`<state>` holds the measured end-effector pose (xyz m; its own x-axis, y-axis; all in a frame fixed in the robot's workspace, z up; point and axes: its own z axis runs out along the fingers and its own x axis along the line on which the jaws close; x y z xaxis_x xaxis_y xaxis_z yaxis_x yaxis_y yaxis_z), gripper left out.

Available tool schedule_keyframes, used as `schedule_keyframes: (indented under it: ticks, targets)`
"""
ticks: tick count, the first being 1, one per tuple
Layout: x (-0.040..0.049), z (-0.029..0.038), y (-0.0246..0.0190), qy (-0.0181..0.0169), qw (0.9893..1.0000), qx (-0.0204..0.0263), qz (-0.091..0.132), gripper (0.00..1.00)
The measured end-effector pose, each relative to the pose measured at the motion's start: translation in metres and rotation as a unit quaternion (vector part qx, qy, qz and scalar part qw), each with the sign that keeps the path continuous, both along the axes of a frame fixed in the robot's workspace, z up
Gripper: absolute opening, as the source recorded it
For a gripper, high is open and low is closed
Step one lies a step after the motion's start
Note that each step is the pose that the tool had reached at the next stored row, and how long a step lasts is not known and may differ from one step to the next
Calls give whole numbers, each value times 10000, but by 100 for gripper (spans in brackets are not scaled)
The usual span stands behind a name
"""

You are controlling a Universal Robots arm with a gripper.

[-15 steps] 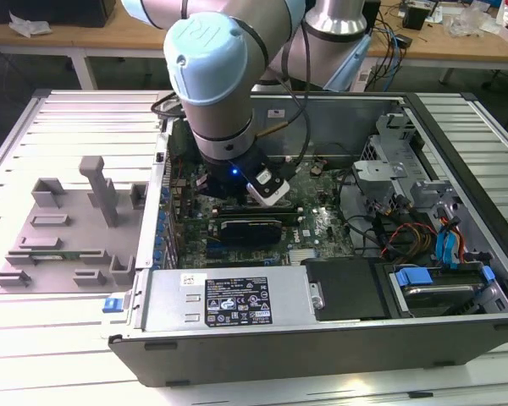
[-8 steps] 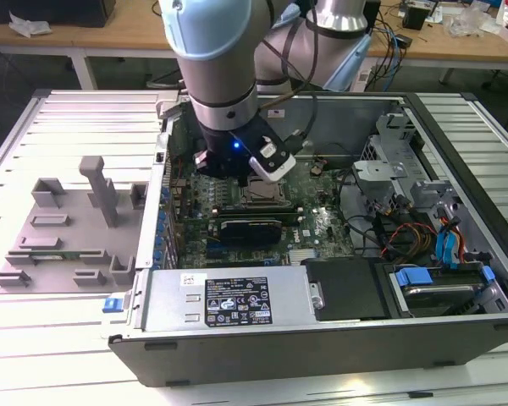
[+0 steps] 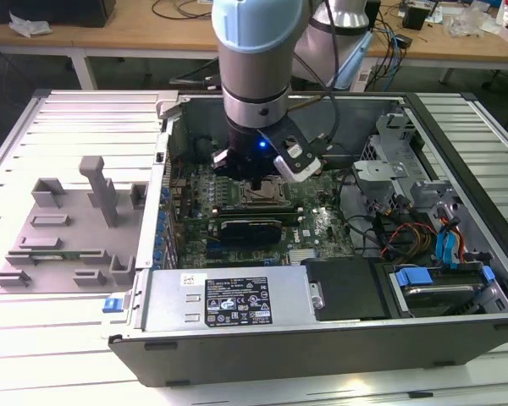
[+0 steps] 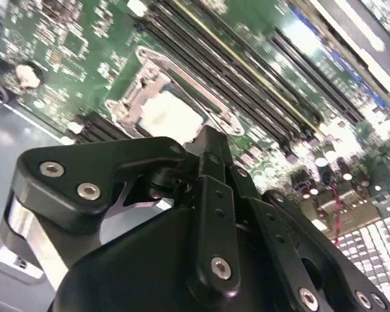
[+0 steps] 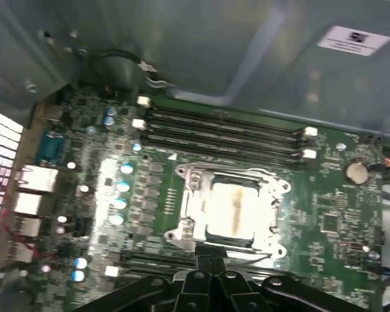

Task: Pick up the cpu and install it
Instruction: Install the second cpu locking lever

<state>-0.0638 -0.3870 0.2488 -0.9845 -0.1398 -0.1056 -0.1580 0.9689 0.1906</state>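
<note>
Gripper hangs just above socket; cpu sits inside the frame. Fingers look pressed together, nothing pinched. Judgement: confirm chip lies flat, corners aligned.

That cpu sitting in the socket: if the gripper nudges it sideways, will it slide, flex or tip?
The cpu looks like a thin, flat, metal-topped plate, so it is probably stiff and will not flex or roll. It lies flat inside the socket's metal frame, which likely blocks sideways sliding. The smooth top may be slippery under the gripper.
</note>
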Motion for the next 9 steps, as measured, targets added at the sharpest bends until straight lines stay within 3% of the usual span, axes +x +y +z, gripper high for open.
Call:
schedule_keyframes:
  ticks: [1,2,3,4,5,7,9]
  targets:
    - [48,0,0,13,10000,0,0,11]
    - [66,0,-7,69,10000,0,-1,11]
    - [67,0,-38,326,9995,1,-24,11]
    - [68,1,-59,474,9989,-1,-34,11]
    - [75,-1,-85,560,9984,-1,-37,11]
    - [109,-17,-98,584,9983,-1,-39,11]
    - [136,-21,-100,586,9983,4,-39,11]
